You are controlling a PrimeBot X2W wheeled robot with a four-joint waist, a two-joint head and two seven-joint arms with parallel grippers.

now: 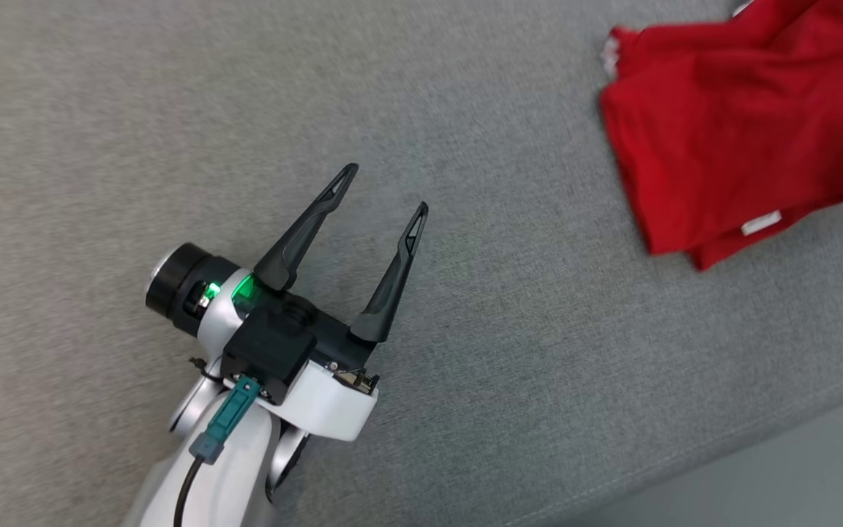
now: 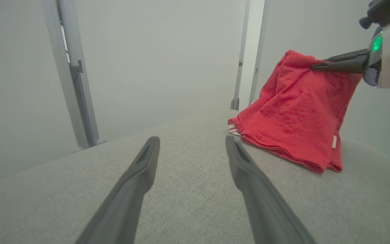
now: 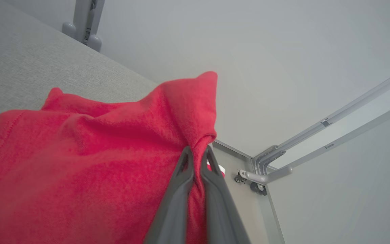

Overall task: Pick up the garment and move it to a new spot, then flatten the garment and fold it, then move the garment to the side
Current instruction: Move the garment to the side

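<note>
On the far right part of the worktop (image 1: 502,329), which was covered with grey fabric, lay the red garment (image 1: 721,132). It was partly folded over itself, and its lower layers rested on the surface. The right gripper (image 3: 198,149) was clamped on a bunch of red cloth at the top of the garment, its two dark fingers pressed together with the fabric pinched between them. This part was lifted above the worktop, and the rest hung down from it to the surface like a small tent.

The left gripper (image 1: 386,189) was over the bare worktop, well apart from the garment, with its fingers spread wide and nothing between them. A green light (image 1: 246,289) was shining on its wrist.

On the garment's edge nearest to the robot a small white label (image 1: 760,222) was visible, but any writing on it was too small to read. At another corner a trim with red and white stripes (image 2: 231,128) showed. Behind the worktop stood pale metal posts (image 2: 76,84) before a plain wall.
</note>
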